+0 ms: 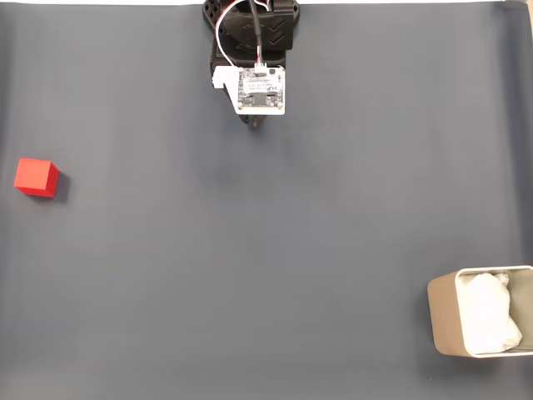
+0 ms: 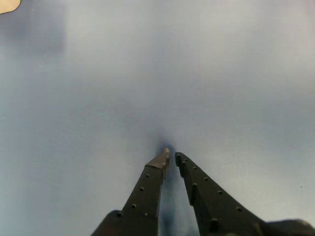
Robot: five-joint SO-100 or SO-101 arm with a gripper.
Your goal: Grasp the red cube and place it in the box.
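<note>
The red cube (image 1: pixel 37 177) sits on the dark mat at the far left of the fixed view, well away from the arm. At the bottom right corner stands the beige box (image 1: pixel 444 312), with white paper lining inside. A beige sliver of the box (image 2: pixel 7 5) shows at the top left of the wrist view. My gripper (image 1: pixel 255 122) hangs under the white wrist board at the top centre, far from both. In the wrist view my gripper (image 2: pixel 172 154) is shut, its dark fingers almost touching at the tips with nothing between them, close above bare mat.
The dark grey mat (image 1: pixel 266 250) covers the whole table. The arm's base (image 1: pixel 250 25) stands at the top edge. A wide stretch of bare mat lies between the arm, the cube and the box.
</note>
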